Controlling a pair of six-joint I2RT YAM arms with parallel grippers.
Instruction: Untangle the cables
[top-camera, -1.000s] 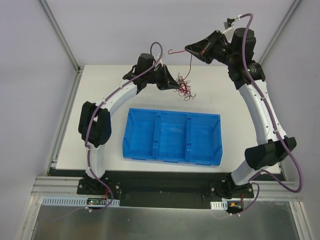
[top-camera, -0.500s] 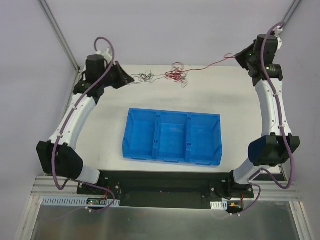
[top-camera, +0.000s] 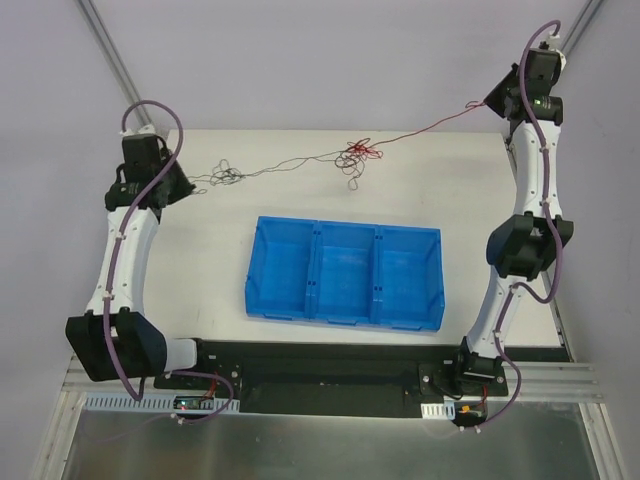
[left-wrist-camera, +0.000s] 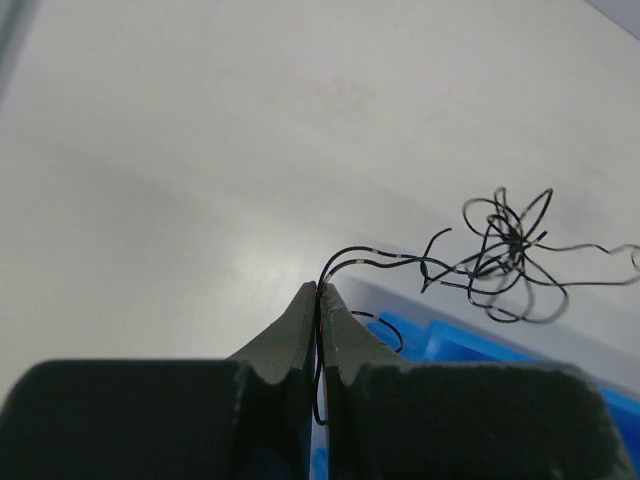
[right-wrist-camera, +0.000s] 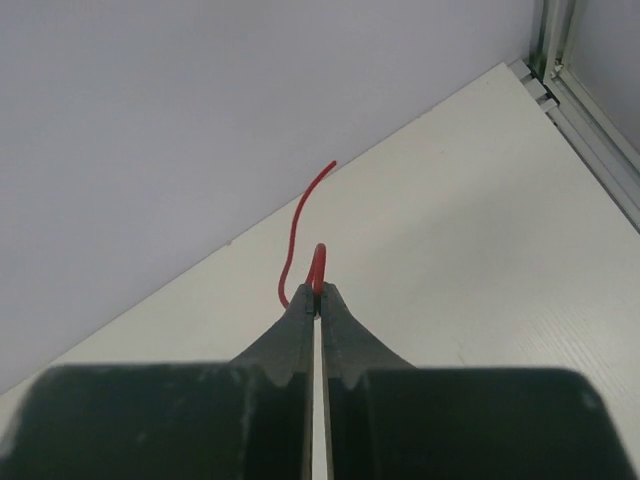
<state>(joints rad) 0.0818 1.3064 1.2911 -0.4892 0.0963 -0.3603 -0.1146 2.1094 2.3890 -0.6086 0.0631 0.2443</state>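
Note:
The cables are stretched in a line across the far side of the table. A black tangle lies near the left; a dark red tangle sits at the middle. My left gripper is shut on a black cable, whose knot hangs beyond the fingertips. My right gripper is raised at the far right and shut on a red cable, whose free end curls up past the tips. A red strand runs taut from it to the red tangle.
A blue three-compartment tray stands in the middle of the white table, near side of the cables; its edge shows in the left wrist view. A metal frame rail runs along the table's right edge.
Both arms have swung further apart, the left one leftward and nearer, the right one rightward and down. The cable bundle has been drawn out into a longer, straighter line, black and red tangles separating.

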